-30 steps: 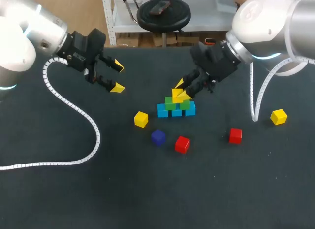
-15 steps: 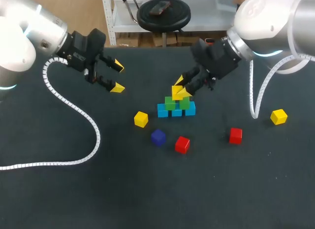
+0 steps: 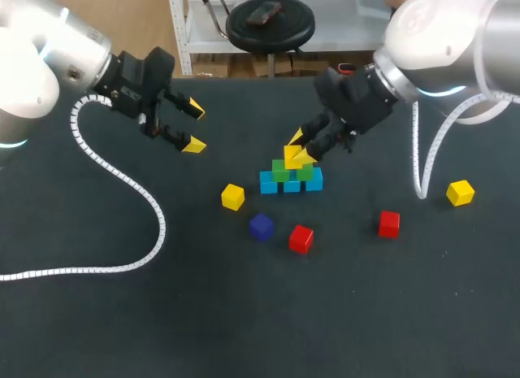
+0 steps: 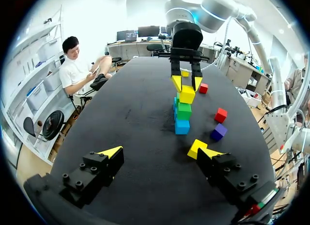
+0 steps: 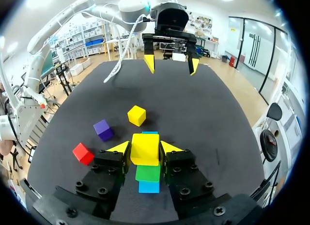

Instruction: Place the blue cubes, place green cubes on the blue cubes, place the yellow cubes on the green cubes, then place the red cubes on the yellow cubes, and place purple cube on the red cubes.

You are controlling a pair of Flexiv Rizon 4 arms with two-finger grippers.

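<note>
The top yellow cube (image 5: 145, 148) sits right between the fingers of my right tool (image 3: 300, 148), which is clamped on it, one yellow tip pressed against each side. Under it, the cube rests on the green cubes (image 3: 281, 172), two of them side by side. They stand on the blue cubes (image 3: 269, 183), a row of three on the dark worktop (image 3: 244, 313). From my right wrist I look straight down the pile: yellow on top, green below it, blue at the bottom.

Moving out from the pile, a loose yellow cube (image 3: 232, 197) lies near the left end of the blue row. The purple cube (image 3: 261, 226) sits just in front of the pile, and the near red cube (image 3: 301, 238) lies just beside it to the right. The far red cube (image 3: 388, 223) lies well apart on the right side. Beyond it, the far yellow cube (image 3: 460, 193) lies near my right arm's white hose.

Out on the left, my left tool (image 3: 195, 128) hangs above the worktop, well apart from the pile. Its fingers are spread wide with nothing between them. From that wrist I see the pile straight ahead and the right tool coming down on it from above. A white coiled cable (image 3: 130, 183) trails from my left arm across the left part of the worktop.
</note>
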